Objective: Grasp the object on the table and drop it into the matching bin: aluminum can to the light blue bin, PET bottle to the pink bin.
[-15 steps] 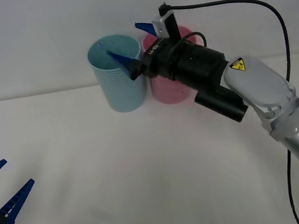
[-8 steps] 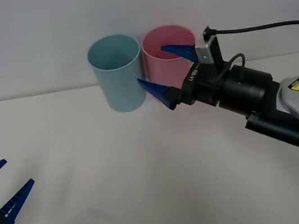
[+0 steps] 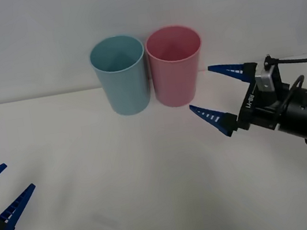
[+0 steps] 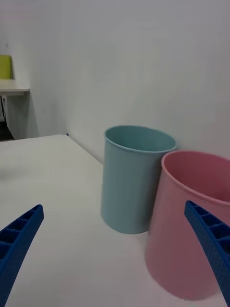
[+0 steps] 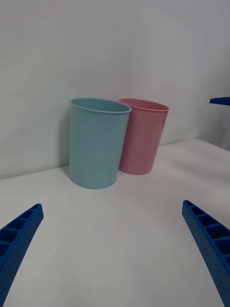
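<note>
Standing together: one light blue bin (image 3: 120,74), one pink bin (image 3: 175,65), two spread grippers.

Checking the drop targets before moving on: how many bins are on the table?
2: the light blue bin stands at the far side of the table, and the pink bin stands right beside it, on the robot's right.

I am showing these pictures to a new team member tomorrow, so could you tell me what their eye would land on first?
Most likely the two tall bins standing side by side at the far end of the white table: the light blue bin on the left and the pink bin on the right. Next comes the right gripper, fingers spread wide and empty, just right of the pink bin. The left gripper waits open at the near left edge.
</note>
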